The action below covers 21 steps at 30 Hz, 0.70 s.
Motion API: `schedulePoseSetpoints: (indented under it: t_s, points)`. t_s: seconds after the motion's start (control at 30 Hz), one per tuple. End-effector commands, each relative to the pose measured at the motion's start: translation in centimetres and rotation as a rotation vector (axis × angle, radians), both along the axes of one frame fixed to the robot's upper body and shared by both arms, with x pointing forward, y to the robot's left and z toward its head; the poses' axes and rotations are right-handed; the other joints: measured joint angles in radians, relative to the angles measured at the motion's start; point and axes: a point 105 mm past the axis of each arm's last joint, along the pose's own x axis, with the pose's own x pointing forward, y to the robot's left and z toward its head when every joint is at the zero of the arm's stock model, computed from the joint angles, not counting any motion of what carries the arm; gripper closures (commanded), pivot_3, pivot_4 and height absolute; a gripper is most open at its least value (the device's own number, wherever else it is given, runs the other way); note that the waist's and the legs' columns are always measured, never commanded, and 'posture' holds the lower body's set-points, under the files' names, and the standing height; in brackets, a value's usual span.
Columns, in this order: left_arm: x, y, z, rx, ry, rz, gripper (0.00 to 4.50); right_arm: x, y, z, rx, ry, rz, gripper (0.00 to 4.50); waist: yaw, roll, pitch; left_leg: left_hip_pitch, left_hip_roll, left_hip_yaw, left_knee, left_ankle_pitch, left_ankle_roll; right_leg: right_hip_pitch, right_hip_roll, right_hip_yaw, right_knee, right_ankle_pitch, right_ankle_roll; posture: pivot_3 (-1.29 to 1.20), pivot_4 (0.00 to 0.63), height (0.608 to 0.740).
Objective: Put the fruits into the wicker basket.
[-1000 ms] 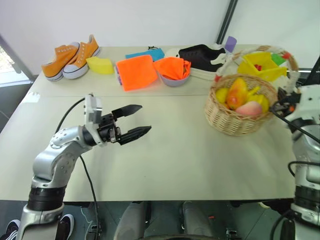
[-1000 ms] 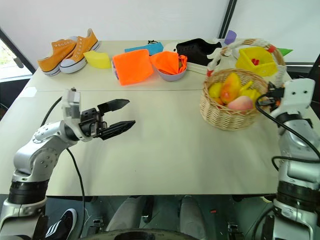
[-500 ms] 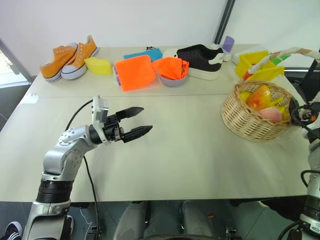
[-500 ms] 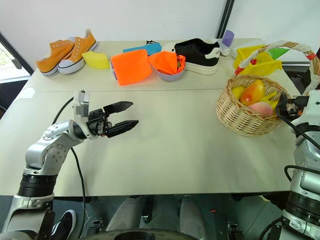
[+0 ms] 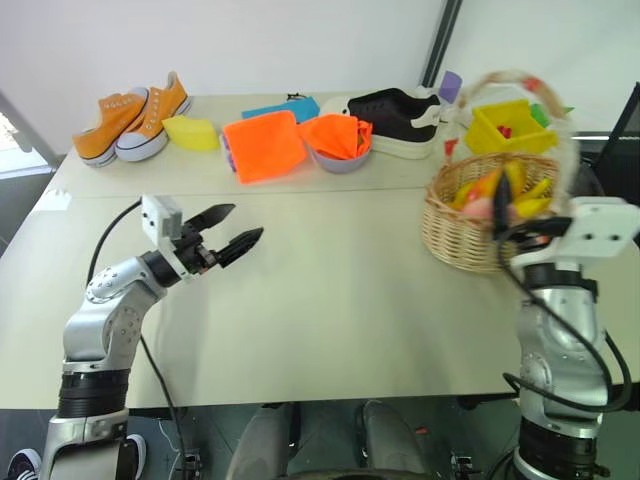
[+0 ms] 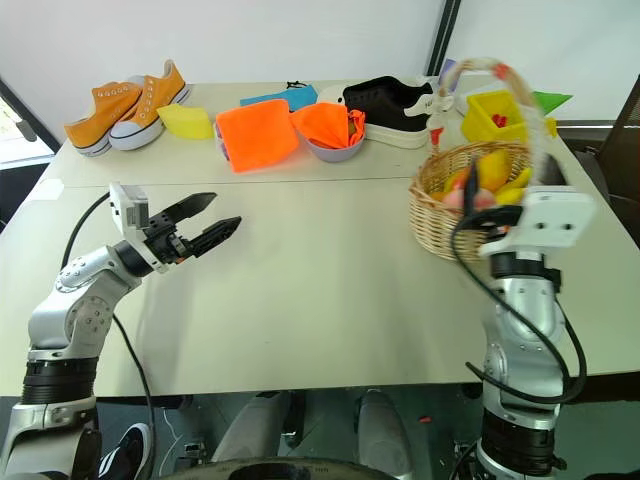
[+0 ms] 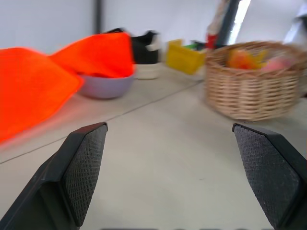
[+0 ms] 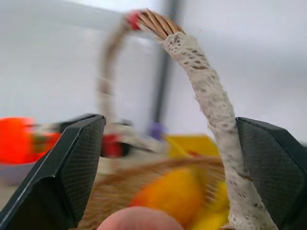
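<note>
While both arms hover above the counter (image 5: pixel 330 300), the wicker basket (image 5: pixel 478 235) sits on its right side, just in front of the right arm. Its lace-wrapped handle (image 8: pixel 211 105) arches up between the right gripper's (image 8: pixel 168 158) two fingers in the right wrist view; those fingers stand wide apart and grip nothing. I cannot tell whether the handle touches either pad.

Inside the basket: the mango (image 8: pixel 175 191), orange-yellow, lies near the middle; the pink peach (image 8: pixel 136 219) shows at the near rim; other yellow fruit pieces are bunched to one side. From the head views the contents are blurred, orange and yellow shapes above the woven wall.

Left gripper (image 5: pixel 228 228): fully spread, empty, held above the left half of the counter, fingers pointing towards the centre and well apart from the basket. In the left wrist view its two textured pads frame bare counter, with the basket beyond.

Along the far edge of the counter, left to right:
- a pair of orange sneakers (image 5: pixel 130 118)
- a yellow wedge-shaped piece (image 5: pixel 190 131) just beside them
- a folded orange cloth (image 5: pixel 262 147)
- a small bowl (image 5: pixel 342 158) stuffed with more orange cloth
- a blue item (image 5: pixel 285 108) behind the cloth
- a black and white shoe (image 5: pixel 400 112)
- a yellow plastic bin (image 5: pixel 512 125) behind the basket

Basket upright, resting flat on the counter
</note>
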Motion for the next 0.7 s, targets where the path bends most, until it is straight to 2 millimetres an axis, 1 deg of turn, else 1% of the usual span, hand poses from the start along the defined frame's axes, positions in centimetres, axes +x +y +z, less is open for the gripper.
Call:
schedulePoseSetpoints:
  t_s: [0.03,0.07,0.17,0.4,0.47,0.6,0.7]
  points:
    - [0.1,2.0,1.2,0.012,-0.077,0.114,0.0,0.8,-5.6,0.5,0.034,-0.001,-0.266,0.04,0.002,0.0,0.0,0.0,0.0,0.0,0.0,0.0,0.0,0.0,0.0,0.0,0.0,0.0,0.0,0.0,0.15,0.74]
    - [0.0,2.2,1.3,0.008,-0.082,0.126,0.0,1.1,-6.4,0.5,0.027,0.007,-0.296,0.04,0.005,0.0,0.0,0.0,-0.001,0.0,0.0,0.0,0.0,0.0,0.0,0.0,0.0,0.0,0.0,0.0,0.15,0.74]
    - [-0.4,2.3,1.3,0.007,-0.094,0.126,0.0,1.5,-7.2,0.7,0.052,0.002,-0.309,0.04,0.005,0.0,0.0,0.0,-0.001,0.0,0.0,0.0,0.0,-0.001,-0.001,0.0,-0.001,0.0,0.0,0.0,0.15,0.74]
    - [-0.5,2.5,1.1,0.012,-0.09,0.136,0.0,1.4,-7.2,0.2,0.057,0.017,-0.318,0.04,0.0,0.0,0.0,0.0,0.0,0.0,-0.001,0.0,0.0,0.0,-0.001,0.001,0.0,0.0,0.0,0.0,0.15,0.74]
    - [-0.5,2.2,1.1,0.01,-0.092,0.118,0.0,1.0,-7.6,-0.2,0.051,0.029,-0.343,0.04,0.001,0.0,0.0,0.0,0.0,0.0,-0.001,0.0,0.0,0.0,-0.001,0.001,0.0,0.0,0.001,0.0,0.15,0.74]
    - [-0.5,1.7,1.0,0.003,-0.086,0.101,0.0,-0.6,-10.4,-0.5,0.061,0.043,-0.465,0.04,0.004,0.0,0.0,0.0,-0.001,0.0,-0.001,0.0,0.0,0.0,-0.001,0.001,0.0,0.0,0.001,0.0,0.15,0.74]
    - [-0.4,1.8,0.9,0.006,-0.082,0.098,0.0,-1.6,-11.1,-0.5,0.065,0.037,-0.505,0.04,0.003,0.0,0.0,0.0,-0.001,0.0,-0.001,0.0,0.0,0.0,-0.001,0.001,0.0,0.0,0.001,0.0,0.15,0.74]
